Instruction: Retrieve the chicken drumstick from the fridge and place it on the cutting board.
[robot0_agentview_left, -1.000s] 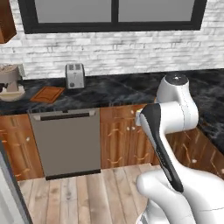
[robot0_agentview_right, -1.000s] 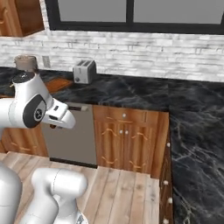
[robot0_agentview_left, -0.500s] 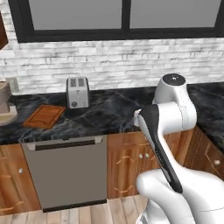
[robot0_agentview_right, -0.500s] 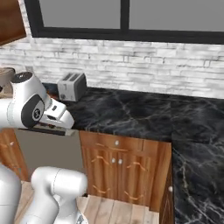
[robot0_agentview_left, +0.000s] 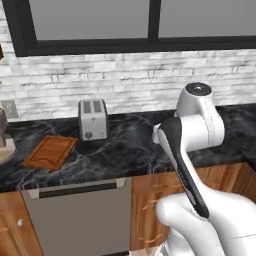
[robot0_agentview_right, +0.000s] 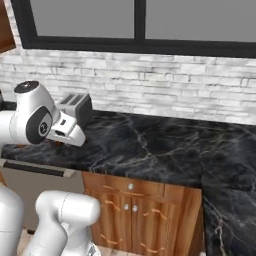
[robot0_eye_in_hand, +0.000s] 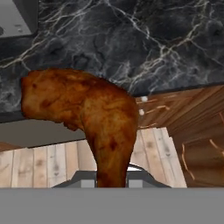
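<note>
Right now drumstick (robot0_eye_in_hand: 87, 118) sits clamped in jaws at bottom centre of hand view, thin end down, fat end up-left. Cutting board (robot0_agentview_left: 51, 151) lies left-centre on table, w/ toaster (robot0_agentview_left: 93, 119) just right of it.

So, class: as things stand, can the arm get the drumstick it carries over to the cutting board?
Probably yes: the cutting board lies bare on the counter beside the toaster, with nothing blocking the way, and the chicken drumstick sits in the gripper.

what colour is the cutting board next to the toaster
Reddish-brown wood, seen best in the left base view: cutting board, toaster.
</note>
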